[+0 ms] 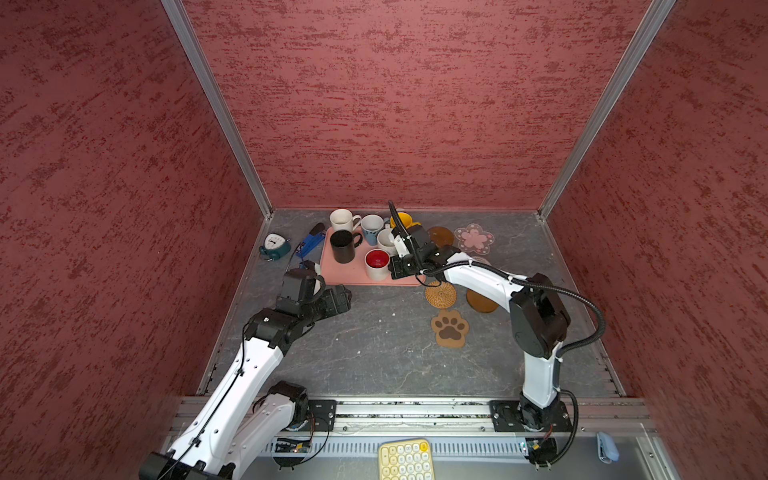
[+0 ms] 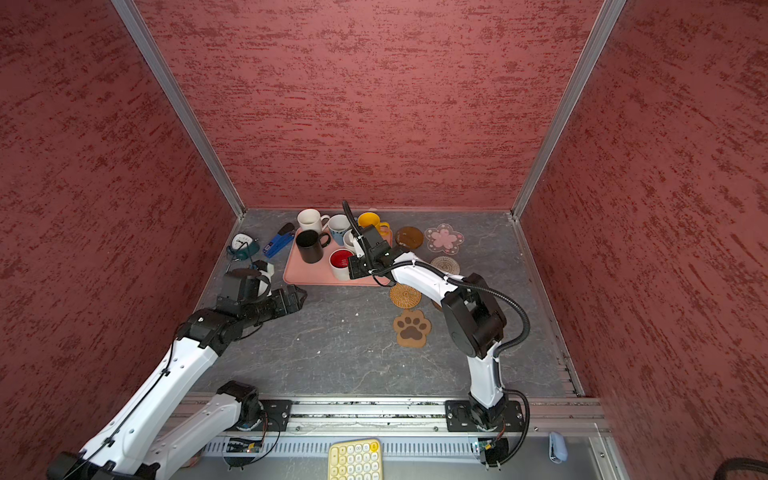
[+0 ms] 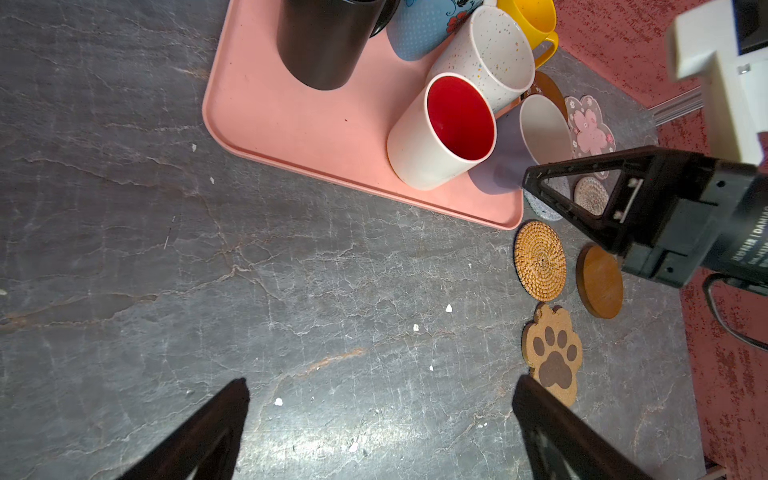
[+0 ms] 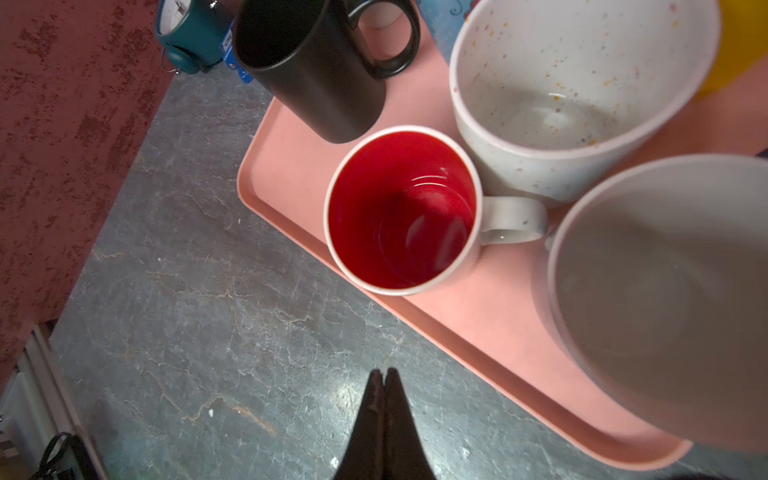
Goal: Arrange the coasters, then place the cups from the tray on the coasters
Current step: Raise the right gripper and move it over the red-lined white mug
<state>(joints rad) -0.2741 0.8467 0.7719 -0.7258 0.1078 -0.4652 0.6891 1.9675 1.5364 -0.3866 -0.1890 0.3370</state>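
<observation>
Lavender cup [image 3: 505, 166]: upright, mouth up, at the near right corner of the tray; the right arm's wrist hides it in both top views.
Tray [image 1: 349, 276]: salmon pink, flat on the grey surface [image 1: 374, 353], carrying all seven cups.
Other cups: red-lined cup [image 1: 377, 264] just beside the lavender cup, speckled cup [image 1: 385, 240] behind it, then black cup [image 1: 343, 246], light blue cup [image 1: 372, 227], plain white cup [image 1: 343, 219] and yellow cup [image 1: 402, 219].
Coasters: all bare, on the surface to the right of the tray. The grey coaster [image 3: 539, 211] lies just beside the tray's corner, with the woven coaster [image 2: 445, 264], rattan coaster [image 1: 440, 294], near amber disc [image 1: 480, 305], far amber disc [image 1: 440, 236], flower coaster [image 1: 474, 239] and paw coaster [image 1: 449, 328] around it.
Right claw [image 4: 382, 374]: pinched fully shut, nothing between its tips. In the left wrist view its tip sits low at the lavender cup's wall, above the grey coaster; whether it touches cannot be told.
Left claw [image 3: 382, 380]: spread wide, empty, hovering over bare surface off the tray's near left corner, apart from the coasters.
Bearing: the lavender cup stands just past the right claw's tip, toward the tray's middle, and the coasters lie back on that arm's own side. The right arm is much the nearer.
Judgement: no cup is on a coaster yet. The right claw would probably have to open before taking a rim or handle, and the lavender cup's handle is not visible.
</observation>
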